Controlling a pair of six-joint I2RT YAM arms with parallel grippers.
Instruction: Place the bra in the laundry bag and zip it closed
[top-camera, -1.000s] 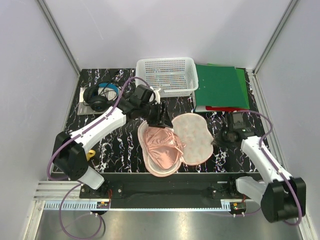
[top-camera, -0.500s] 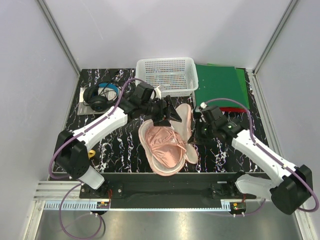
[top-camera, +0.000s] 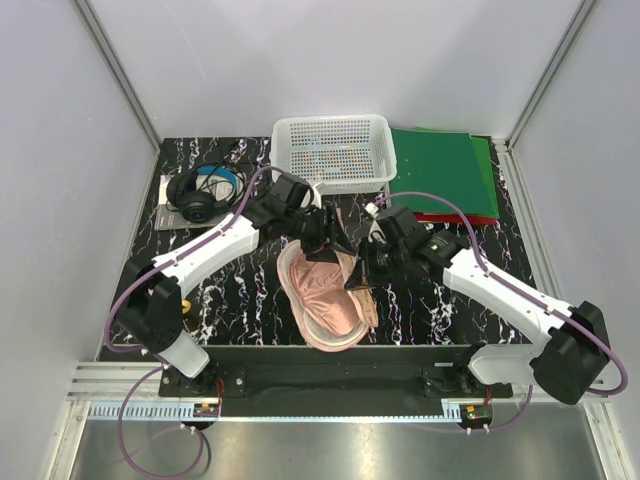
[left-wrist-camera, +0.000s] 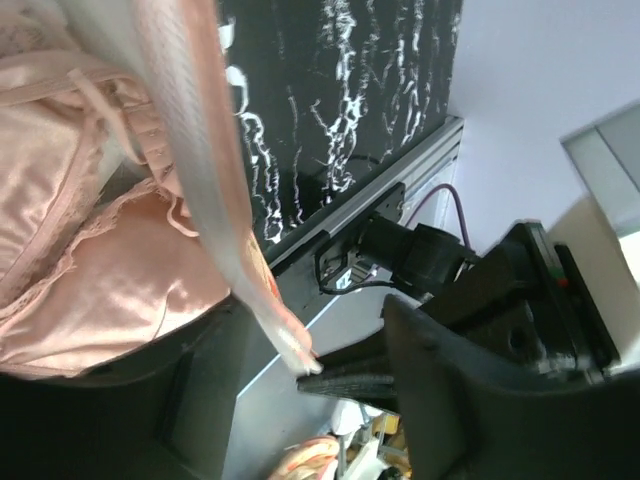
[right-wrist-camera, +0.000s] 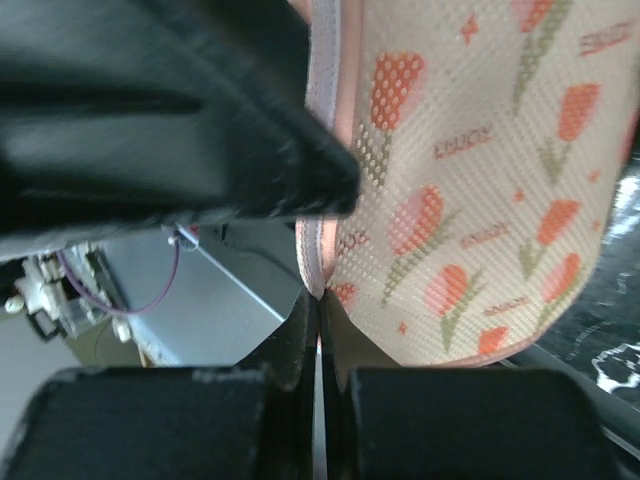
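Observation:
The laundry bag lies open at the table's front centre, with the salmon-pink bra in its lower half. Its tulip-print lid stands tilted up over the bra. My right gripper is shut on the lid's pink zip edge, its fingertips pinched together. My left gripper is at the lid's far edge. In the left wrist view its jaws stand apart, and the lid's rim ends at my right gripper's fingertips between them. The bra shows below.
A white mesh basket stands at the back centre. Green folders lie over a red one at the back right. Black headphones lie at the back left. A small yellow item sits by the left arm.
The lid went from lying flat open to standing up over the bra. My right arm swung in from the right side with its gripper already shut on the lid's zip edge.

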